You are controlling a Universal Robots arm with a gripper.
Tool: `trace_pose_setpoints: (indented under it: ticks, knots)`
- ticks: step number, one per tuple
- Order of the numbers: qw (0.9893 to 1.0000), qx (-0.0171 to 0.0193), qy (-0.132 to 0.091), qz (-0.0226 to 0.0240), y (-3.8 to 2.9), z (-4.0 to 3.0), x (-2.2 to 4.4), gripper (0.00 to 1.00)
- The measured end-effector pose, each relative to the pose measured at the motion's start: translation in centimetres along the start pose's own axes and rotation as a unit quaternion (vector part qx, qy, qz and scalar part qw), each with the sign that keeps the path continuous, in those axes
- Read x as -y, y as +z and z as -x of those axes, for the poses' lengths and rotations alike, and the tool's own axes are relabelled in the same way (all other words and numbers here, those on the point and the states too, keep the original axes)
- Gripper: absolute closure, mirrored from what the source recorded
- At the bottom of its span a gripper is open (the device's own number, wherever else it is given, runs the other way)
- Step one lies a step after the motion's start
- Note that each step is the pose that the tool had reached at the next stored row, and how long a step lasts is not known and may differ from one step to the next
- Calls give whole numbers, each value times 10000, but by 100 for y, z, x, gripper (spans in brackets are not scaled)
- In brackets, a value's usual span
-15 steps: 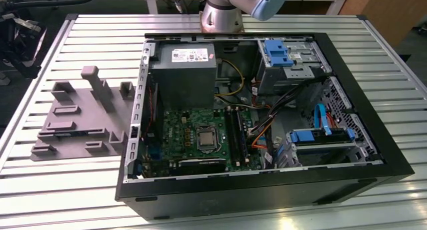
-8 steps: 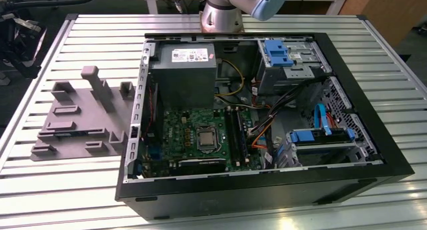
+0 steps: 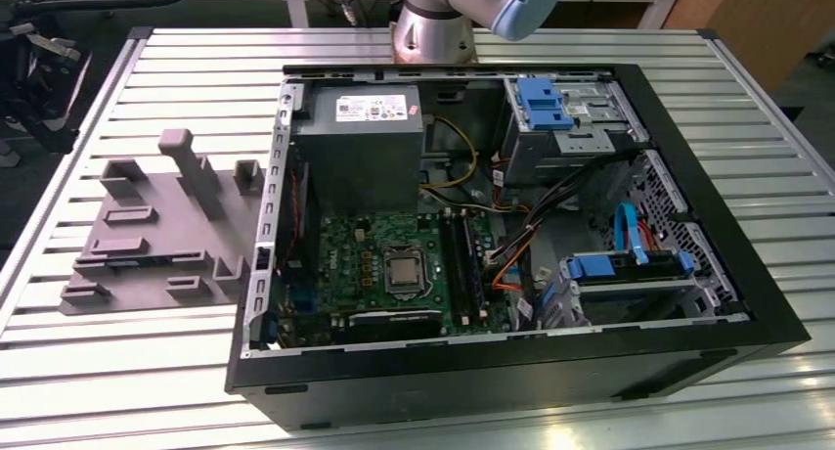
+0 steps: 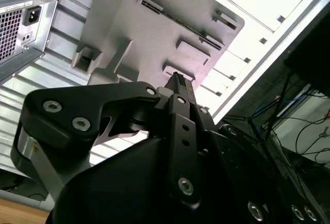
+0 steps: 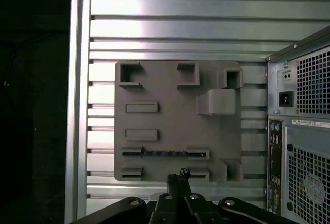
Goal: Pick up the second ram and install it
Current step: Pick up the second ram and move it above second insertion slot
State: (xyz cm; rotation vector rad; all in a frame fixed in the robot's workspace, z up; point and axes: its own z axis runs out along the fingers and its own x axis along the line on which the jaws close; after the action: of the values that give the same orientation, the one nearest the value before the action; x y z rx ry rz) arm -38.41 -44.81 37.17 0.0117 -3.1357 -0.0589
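In both wrist views, the gripper sat closest to the lens. Its black fingers were pressed together at the tips with nothing between them. Just past those tips lay the grey plastic holder, flat on the table, and the gripper was poised over the holder's near edge. It stood well above the table.

The second ram was seated edge-up in the holder's long slot. In the first wrist view I saw it as a thin dark strip, in the row next to the fingertips and apart from them. The holder's tall block stood further in, toward the computer.

Under everything ran the slatted aluminium table. The open computer case rested on it just beside the holder, on the exterior view's right. Its green motherboard was exposed, with the long black memory slots beside the processor socket. The arm's base stood beyond the case.
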Motion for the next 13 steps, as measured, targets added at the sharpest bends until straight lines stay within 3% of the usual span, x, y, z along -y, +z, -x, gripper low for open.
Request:
trace_pose_setpoints:
  ticks: [3,8,13]
  knots:
    - [9998,-8,-205,-1,1,-4,0,89]
    - [9985,-21,-544,-3,3,-6,0,89]
    - [9984,-21,-565,-3,3,-6,0,89]
